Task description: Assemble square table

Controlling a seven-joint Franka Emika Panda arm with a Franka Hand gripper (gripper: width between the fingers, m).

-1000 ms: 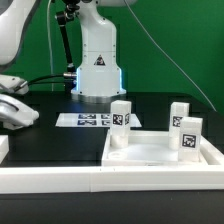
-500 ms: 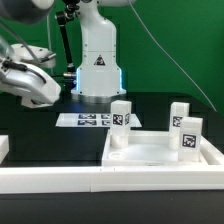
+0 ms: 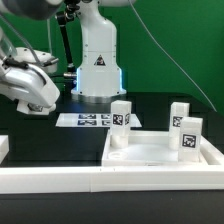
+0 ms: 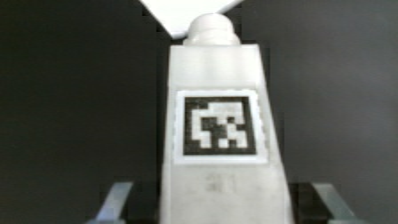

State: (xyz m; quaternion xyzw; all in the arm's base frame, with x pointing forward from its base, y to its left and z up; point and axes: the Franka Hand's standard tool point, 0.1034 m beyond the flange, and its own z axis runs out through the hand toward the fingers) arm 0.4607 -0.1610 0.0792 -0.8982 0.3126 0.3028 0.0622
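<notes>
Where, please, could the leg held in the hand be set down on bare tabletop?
Bare black tabletop lies between the marker board and the long white rail, to the exterior view's left of the square tabletop slab. The slab side is crowded: three legs stand there. The hand holds the fourth leg.

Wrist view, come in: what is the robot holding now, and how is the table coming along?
Gripper jaws shut on a tagged leg, carried high at exterior view's left. Three legs stand on the tabletop. Nothing seen in the way.
</notes>
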